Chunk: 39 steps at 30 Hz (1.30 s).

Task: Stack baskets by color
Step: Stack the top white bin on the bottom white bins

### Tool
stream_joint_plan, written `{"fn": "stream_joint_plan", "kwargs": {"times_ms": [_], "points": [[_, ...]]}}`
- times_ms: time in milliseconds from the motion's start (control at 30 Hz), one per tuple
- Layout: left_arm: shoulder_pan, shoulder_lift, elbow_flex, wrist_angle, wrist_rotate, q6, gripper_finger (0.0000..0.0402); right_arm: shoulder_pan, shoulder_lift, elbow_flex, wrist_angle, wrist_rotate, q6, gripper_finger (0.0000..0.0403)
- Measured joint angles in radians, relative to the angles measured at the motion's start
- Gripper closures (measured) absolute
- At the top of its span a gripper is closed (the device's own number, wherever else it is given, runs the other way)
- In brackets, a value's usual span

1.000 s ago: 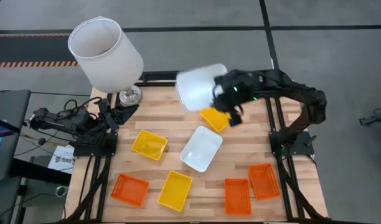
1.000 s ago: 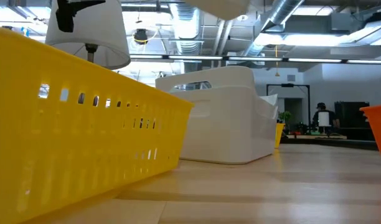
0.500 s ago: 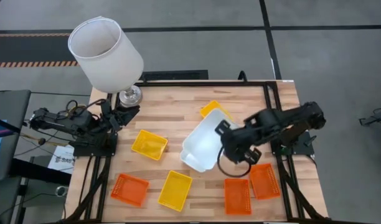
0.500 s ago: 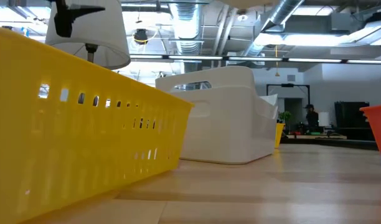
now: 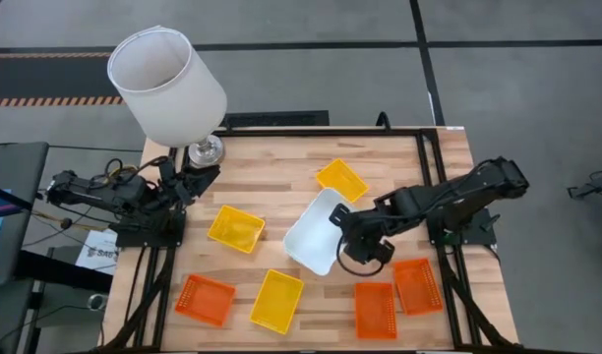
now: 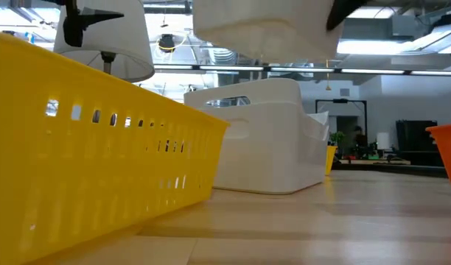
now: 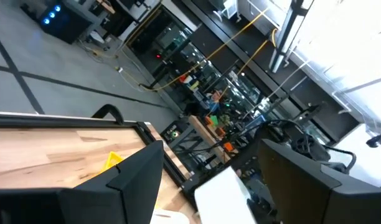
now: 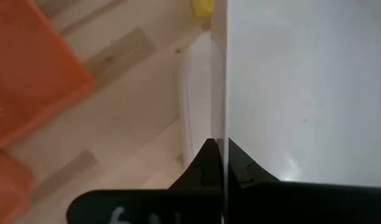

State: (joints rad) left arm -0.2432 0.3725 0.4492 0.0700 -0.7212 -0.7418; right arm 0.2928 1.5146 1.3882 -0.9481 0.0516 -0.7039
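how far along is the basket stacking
Early. Nothing looks finished yet, though one white stack has begun. In hand: the right tool, shut on a white basket, holds it above the white baskets on the table. Left: three yellow baskets and three orange baskets lie single. The left tool waits open by the lamp.

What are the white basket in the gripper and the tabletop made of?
The white basket, pinched by its rim in the right gripper, looks like smooth, slightly glossy moulded plastic with thin walls. The table looks like pale wood: plank seams and grain show.
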Motion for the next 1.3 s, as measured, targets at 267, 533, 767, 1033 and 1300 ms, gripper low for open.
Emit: {"fn": "stream_joint_plan", "kwargs": {"times_ms": [267,533,767,1033,1300], "points": [[0.000,0.000,0.000,-0.014,-0.027,-0.003,0.0152,-0.076,-0.014,-0.129,0.116,-0.105,-0.102,0.0403],[0.000,0.000,0.000,-0.014,-0.027,-0.004,0.0152,-0.128,-0.014,-0.208,0.193,-0.173,-0.164,0.0403],[0.000,0.000,0.000,-0.018,-0.028,-0.004,0.0152,-0.167,-0.002,-0.256,0.248,-0.212,-0.170,0.0403],[0.000,0.000,0.000,-0.030,-0.073,-0.003,0.0152,-0.172,0.035,-0.255,0.280,-0.262,-0.208,0.0403],[0.000,0.000,0.000,-0.035,-0.076,-0.004,0.0152,-0.178,0.112,-0.256,0.271,-0.289,-0.212,0.0391]]}}
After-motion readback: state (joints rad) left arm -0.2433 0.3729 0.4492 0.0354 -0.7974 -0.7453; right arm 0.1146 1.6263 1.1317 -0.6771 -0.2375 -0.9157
